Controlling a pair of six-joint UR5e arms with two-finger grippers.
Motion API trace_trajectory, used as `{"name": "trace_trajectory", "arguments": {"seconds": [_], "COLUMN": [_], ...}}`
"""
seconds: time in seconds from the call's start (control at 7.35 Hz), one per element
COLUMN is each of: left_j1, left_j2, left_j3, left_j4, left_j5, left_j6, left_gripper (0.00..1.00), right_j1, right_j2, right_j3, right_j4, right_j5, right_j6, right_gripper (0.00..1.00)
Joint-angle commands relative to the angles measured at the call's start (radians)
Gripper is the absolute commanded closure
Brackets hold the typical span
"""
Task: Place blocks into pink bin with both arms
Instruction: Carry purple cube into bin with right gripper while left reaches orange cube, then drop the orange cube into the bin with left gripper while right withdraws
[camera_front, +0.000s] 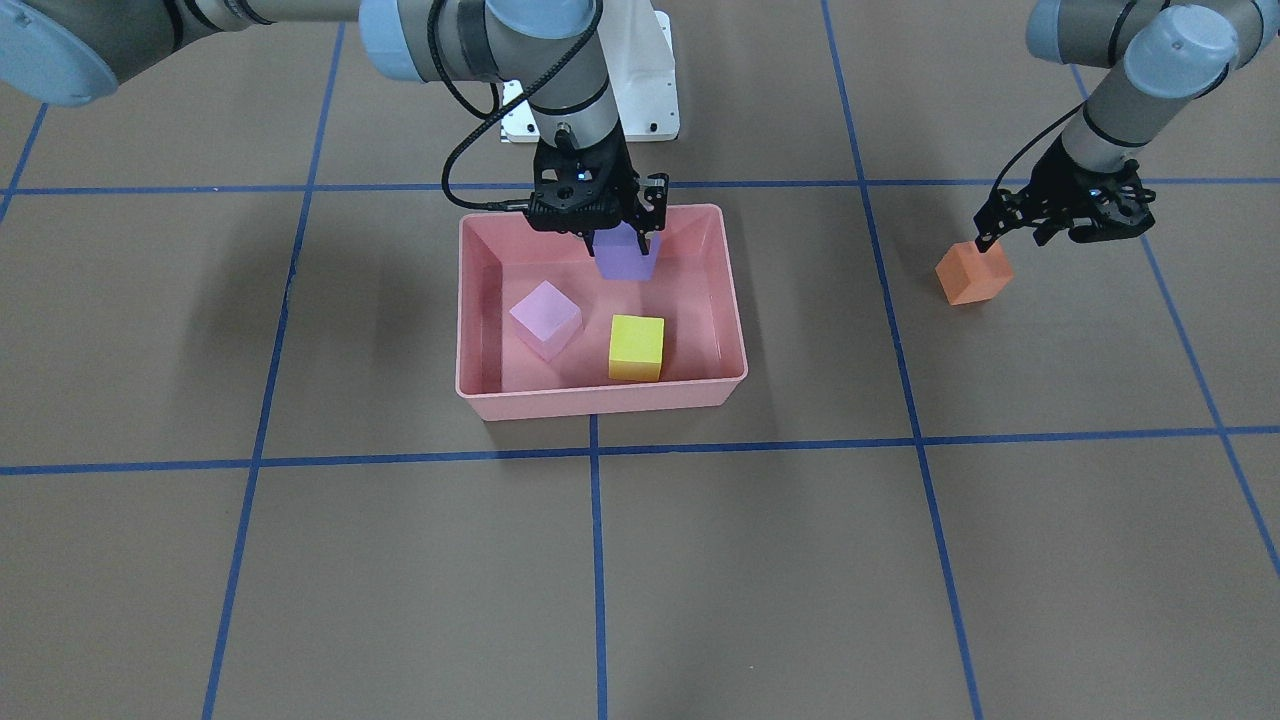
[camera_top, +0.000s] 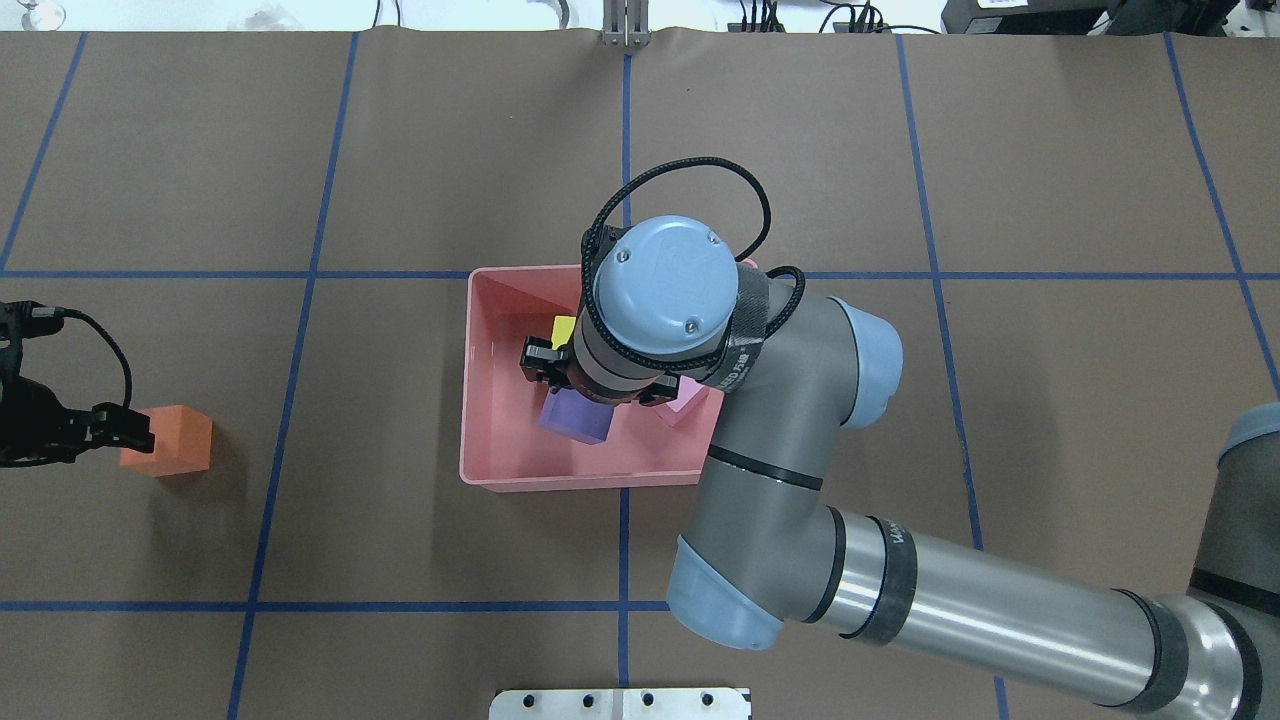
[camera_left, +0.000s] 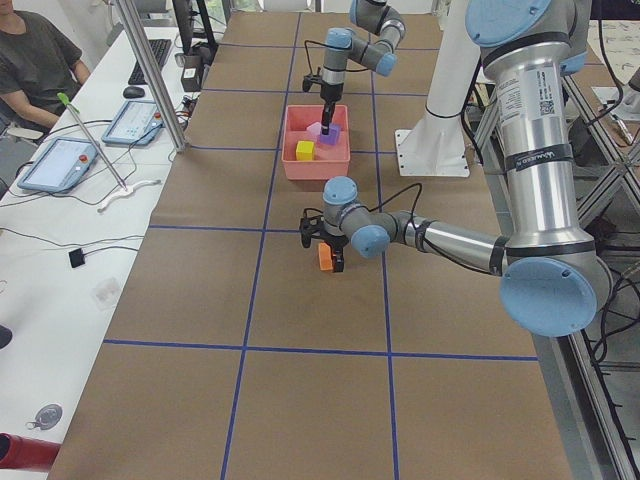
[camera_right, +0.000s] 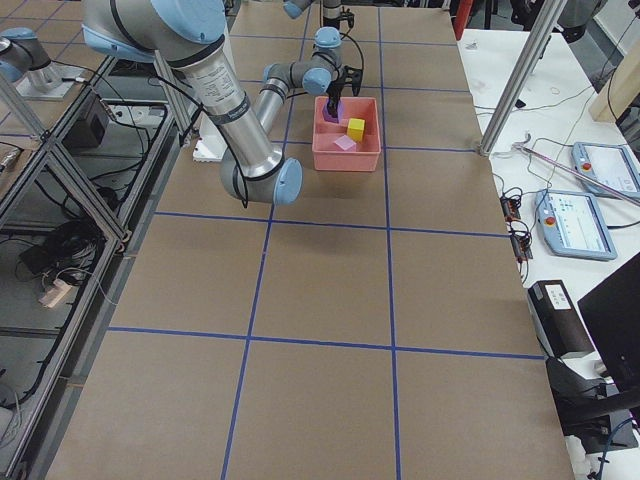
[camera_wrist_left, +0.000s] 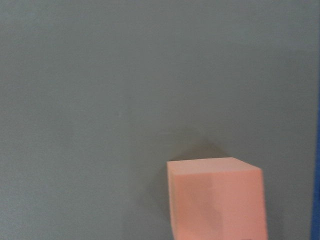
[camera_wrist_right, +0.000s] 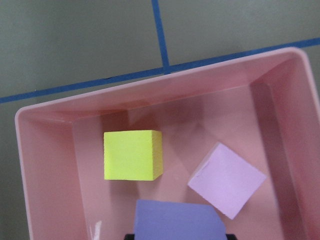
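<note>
The pink bin (camera_front: 600, 400) sits mid-table. In it lie the light pink block (camera_front: 545, 318) and the yellow block (camera_front: 636, 347); both also show in the right wrist view (camera_wrist_right: 227, 180) (camera_wrist_right: 132, 155). My right gripper (camera_front: 622, 235) is shut on the purple block (camera_front: 625, 258) and holds it inside the bin's robot-side half, well above the floor. The orange block (camera_front: 973, 273) stands on the table far out on my left side. My left gripper (camera_front: 1020, 238) is pointing straight down beside it and looks open, one fingertip at the block's edge. The block shows at the bottom of the left wrist view (camera_wrist_left: 215, 200).
The white pedestal base (camera_front: 640, 90) stands behind the bin. Blue tape lines (camera_front: 595, 560) grid the brown table. My right arm's forearm (camera_top: 900, 590) spans the table's near right. An operators' desk with tablets (camera_left: 60, 160) runs along the far side.
</note>
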Motion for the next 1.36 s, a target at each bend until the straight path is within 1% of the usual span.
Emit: {"name": "trace_trajectory", "arguments": {"seconds": [0.0,0.14,0.27,0.41,0.54,0.68,0.82,0.95,1.09,1.22], "left_j1": [0.004,0.004,0.004,0.008,0.014,0.014,0.013,0.004,0.004,0.002], "left_j2": [-0.111,-0.116,-0.121,-0.119,-0.121,-0.136,-0.18,-0.267,-0.378,-0.514], "left_j3": [0.04,0.04,0.065,0.095,0.094,0.077,0.042,-0.008,-0.036,-0.044], "left_j4": [0.006,0.003,0.001,0.0,0.0,0.004,0.05,0.152,0.246,0.348], "left_j5": [-0.01,-0.062,-0.052,0.004,0.019,0.004,-0.062,-0.099,-0.102,-0.102], "left_j6": [-0.105,-0.105,-0.102,-0.095,-0.101,-0.107,-0.111,-0.193,-0.259,-0.345], "left_gripper": [0.11,0.11,0.11,0.12,0.52,1.0,1.0,1.0,1.0,1.0], "right_j1": [-0.01,-0.01,-0.009,-0.009,-0.004,0.038,0.11,0.187,0.227,0.232], "right_j2": [-0.006,-0.009,-0.013,-0.017,-0.066,-0.159,-0.222,-0.274,-0.361,-0.45], "right_j3": [-0.014,-0.013,-0.005,0.008,0.078,0.196,0.273,0.315,0.369,0.413], "right_j4": [0.038,0.038,0.038,0.038,0.02,-0.009,-0.035,-0.057,-0.057,-0.049], "right_j5": [-0.005,-0.005,-0.005,-0.005,-0.002,0.008,0.042,0.1,0.129,0.131], "right_j6": [0.016,0.014,0.013,0.011,0.01,-0.001,-0.016,-0.062,-0.119,-0.177], "right_gripper": [0.0,0.0,0.0,0.0,0.0,0.0,0.0,0.0,0.0,0.0]}}
